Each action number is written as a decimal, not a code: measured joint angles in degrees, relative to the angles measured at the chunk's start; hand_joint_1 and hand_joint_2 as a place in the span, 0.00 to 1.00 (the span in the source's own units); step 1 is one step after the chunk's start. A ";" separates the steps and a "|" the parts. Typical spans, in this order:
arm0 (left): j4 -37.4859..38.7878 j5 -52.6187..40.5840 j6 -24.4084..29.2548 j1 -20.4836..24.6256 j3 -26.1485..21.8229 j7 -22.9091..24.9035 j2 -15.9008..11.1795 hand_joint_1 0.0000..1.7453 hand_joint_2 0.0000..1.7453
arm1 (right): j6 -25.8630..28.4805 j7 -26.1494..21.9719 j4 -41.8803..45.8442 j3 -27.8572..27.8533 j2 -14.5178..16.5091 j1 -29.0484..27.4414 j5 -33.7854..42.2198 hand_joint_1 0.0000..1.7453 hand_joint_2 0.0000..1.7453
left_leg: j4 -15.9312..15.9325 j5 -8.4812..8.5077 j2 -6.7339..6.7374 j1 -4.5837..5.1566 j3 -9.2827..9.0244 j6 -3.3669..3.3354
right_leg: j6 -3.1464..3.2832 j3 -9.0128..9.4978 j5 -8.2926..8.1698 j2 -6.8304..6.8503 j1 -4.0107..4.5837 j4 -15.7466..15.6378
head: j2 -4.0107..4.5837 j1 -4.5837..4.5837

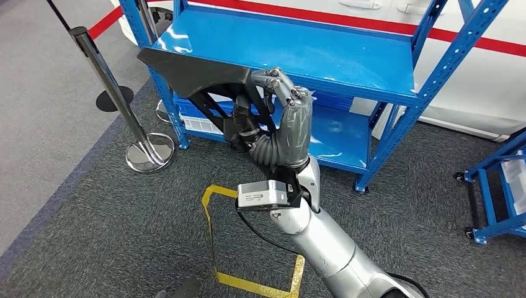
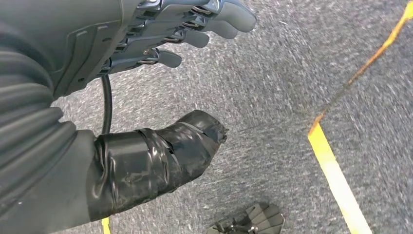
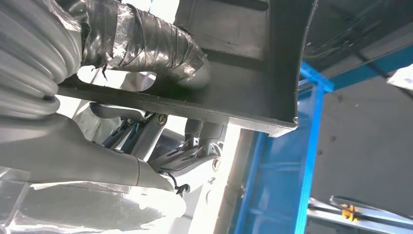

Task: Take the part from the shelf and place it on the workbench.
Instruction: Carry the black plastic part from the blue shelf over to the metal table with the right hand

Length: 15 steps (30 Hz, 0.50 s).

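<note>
The part (image 1: 192,71) is a flat black plastic piece with a ribbed, cut-out underside. My right hand (image 1: 282,127) grips it in front of the blue shelf (image 1: 347,59), fingers curled over its right edge and the taped thumb beneath. The part is lifted off the shelf's upper board and juts out to the left. From the right wrist, the part's dark underside (image 3: 243,73) lies against the taped thumb (image 3: 146,44). My left hand (image 2: 146,92) hangs over the grey carpet with its fingers apart and nothing in it.
A chrome stanchion post (image 1: 105,81) with a round base (image 1: 149,152) stands left of the shelf. A yellow taped square (image 1: 214,236) marks the carpet below my right arm. A second blue rack (image 1: 496,186) stands at the right edge. A white vehicle body with a red stripe (image 1: 471,40) lies behind the shelf.
</note>
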<state>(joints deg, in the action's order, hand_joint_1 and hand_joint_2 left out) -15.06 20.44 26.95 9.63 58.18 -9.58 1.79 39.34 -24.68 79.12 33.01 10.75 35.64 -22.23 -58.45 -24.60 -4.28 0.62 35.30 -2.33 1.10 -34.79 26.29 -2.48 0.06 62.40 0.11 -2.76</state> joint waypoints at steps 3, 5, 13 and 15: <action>0.00 0.08 0.00 0.09 0.00 -0.16 0.04 0.00 1.00 | 0.00 0.00 0.01 0.40 -0.10 0.16 0.00 1.00 1.00 | -0.30 0.41 -1.17 -0.39 1.04 0.61 | 0.30 0.85 -0.28 -0.67 0.23 -2.72 | 0.00 0.02; 0.00 0.09 0.02 -0.07 0.00 -0.21 -0.14 0.00 1.00 | -0.01 0.00 0.00 0.72 -0.15 0.17 0.00 1.00 1.00 | -0.69 0.17 -1.05 -0.40 1.65 1.17 | 0.28 1.11 -0.50 0.31 -0.21 -3.60 | 0.00 0.15; 0.00 0.13 0.02 -0.22 0.01 -0.10 -0.29 0.00 1.00 | -0.02 0.00 0.01 1.64 -0.25 0.11 0.17 1.00 1.00 | -10.39 -2.33 4.08 -2.73 6.35 4.92 | -0.28 1.83 -0.02 5.23 -1.47 -3.74 | 0.00 -0.51; 0.00 0.13 0.01 -0.13 0.01 -0.07 -0.27 0.00 1.00 | -0.02 0.01 0.01 1.81 -0.26 0.20 0.38 1.00 1.00 | -3.75 0.06 5.55 -2.70 2.92 5.43 | -1.20 1.77 0.66 6.25 -1.78 -2.94 | 0.00 -0.65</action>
<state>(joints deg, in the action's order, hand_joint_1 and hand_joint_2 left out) -15.06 20.57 26.96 9.51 58.19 -9.66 1.51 39.32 -24.67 79.13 34.82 10.49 35.84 -21.85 -62.19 -24.54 1.27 -2.08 38.21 3.10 -0.10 -33.02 26.95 3.77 -1.73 59.45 0.11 -3.41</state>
